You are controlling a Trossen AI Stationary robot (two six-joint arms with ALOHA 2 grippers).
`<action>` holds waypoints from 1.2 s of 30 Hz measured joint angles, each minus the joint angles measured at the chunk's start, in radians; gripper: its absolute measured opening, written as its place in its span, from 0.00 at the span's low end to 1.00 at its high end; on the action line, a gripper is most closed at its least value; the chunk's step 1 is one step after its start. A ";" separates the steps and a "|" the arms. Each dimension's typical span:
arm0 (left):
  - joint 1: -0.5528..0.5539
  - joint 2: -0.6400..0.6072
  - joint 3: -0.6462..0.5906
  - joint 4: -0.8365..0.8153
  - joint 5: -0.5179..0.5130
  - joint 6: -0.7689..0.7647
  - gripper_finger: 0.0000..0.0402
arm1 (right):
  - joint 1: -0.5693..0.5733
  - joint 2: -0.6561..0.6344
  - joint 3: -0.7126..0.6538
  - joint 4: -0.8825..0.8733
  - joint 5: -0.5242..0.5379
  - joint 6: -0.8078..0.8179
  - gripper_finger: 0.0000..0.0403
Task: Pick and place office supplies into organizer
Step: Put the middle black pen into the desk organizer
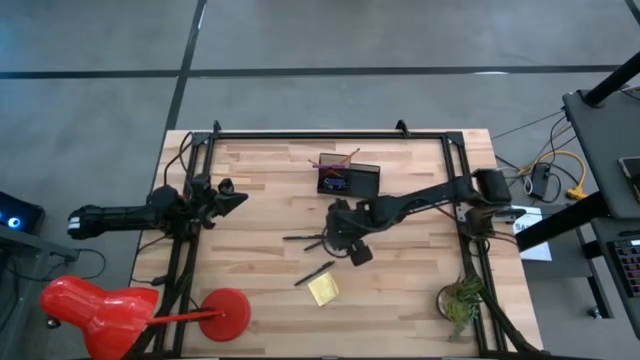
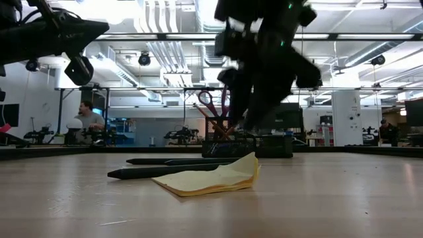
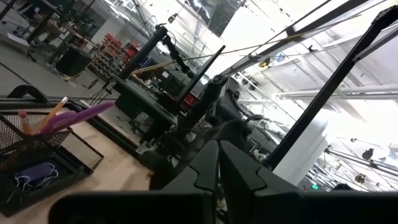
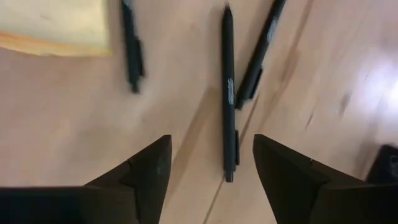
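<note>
Right wrist view frames the main risk: three black pens lie close together on the table (image 1: 250, 180), and the middle pen (image 4: 229, 93) sits between the spread fingers of the right gripper (image 4: 211, 152), while a second pen (image 4: 261, 53) lies just beside it, the two spreading apart toward their far ends. If the gripper is lowered off-centre, both could be caught at once, or the neighbour could be knocked and sent rolling. A thin pen lying flat may also slip out as the fingers close, since little of it stands above the wood.

The organizer (image 1: 348, 178) is seen in the high view near the far edge of the table, just beyond the right gripper, with purple-handled scissors (image 3: 78, 115) and an orange pencil (image 3: 55, 109) already standing in it; a careless lift could be carried into these.

The left gripper (image 1: 228, 198) is held above the table's left side, well apart from the work, its fingers drawn together.

The sticky-note pad (image 1: 323, 289) lies nearer the front edge, with a third pen (image 4: 130, 46) beside it.
</note>
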 joint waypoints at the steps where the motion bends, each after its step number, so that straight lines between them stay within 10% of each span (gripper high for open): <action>1: 0.000 -0.001 0.000 -0.002 0.000 0.000 0.00 | -0.005 0.016 0.001 0.000 0.001 0.012 0.54; 36: 0.000 -0.001 0.000 -0.001 0.000 -0.003 0.00 | -0.048 0.172 0.045 0.015 -0.026 0.152 0.53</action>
